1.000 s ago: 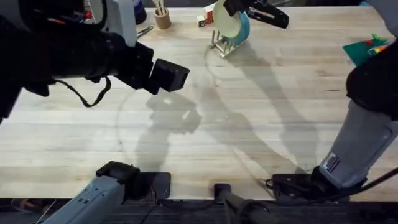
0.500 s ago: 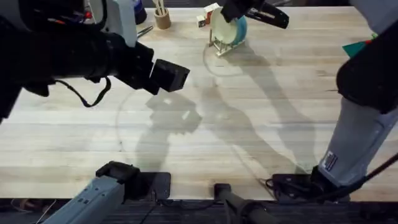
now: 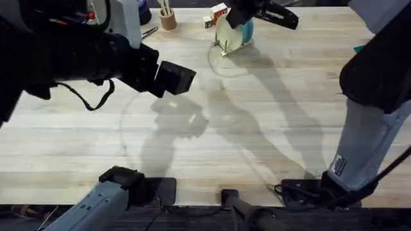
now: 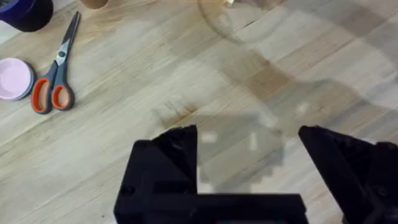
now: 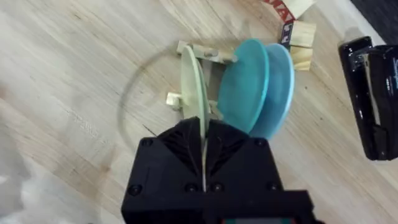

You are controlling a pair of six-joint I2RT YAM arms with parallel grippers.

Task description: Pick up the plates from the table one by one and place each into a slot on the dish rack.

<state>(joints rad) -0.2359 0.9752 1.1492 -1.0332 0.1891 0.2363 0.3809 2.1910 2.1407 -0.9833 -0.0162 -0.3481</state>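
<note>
The cream-yellow plate (image 5: 191, 81) stands on edge among the pegs of the dish rack (image 5: 205, 53), and my right gripper (image 5: 204, 134) is shut on its near rim. Right behind it the turquoise plate (image 5: 244, 84) stands upright in the rack, with a paler sky-blue plate (image 5: 283, 78) behind that. In the overhead view the cream plate (image 3: 226, 33), the turquoise plate (image 3: 246, 29) and the rack (image 3: 222, 47) sit at the table's far edge under the right gripper (image 3: 239, 14). My left gripper (image 4: 249, 143) hangs open over bare table (image 4: 261, 81), holding nothing, and looms large at the upper left (image 3: 172, 77).
Orange-handled scissors (image 4: 56, 74), a pink dish (image 4: 13, 78) and a dark purple cup (image 4: 25, 9) lie at the far left. A wooden holder (image 3: 168, 19) and small blocks (image 5: 301, 37) stand near the rack, a black stapler-like object (image 5: 373, 93) beside it.
My right gripper has lowered the cream plate a little, in among the rack's pegs. The left arm has not moved.
</note>
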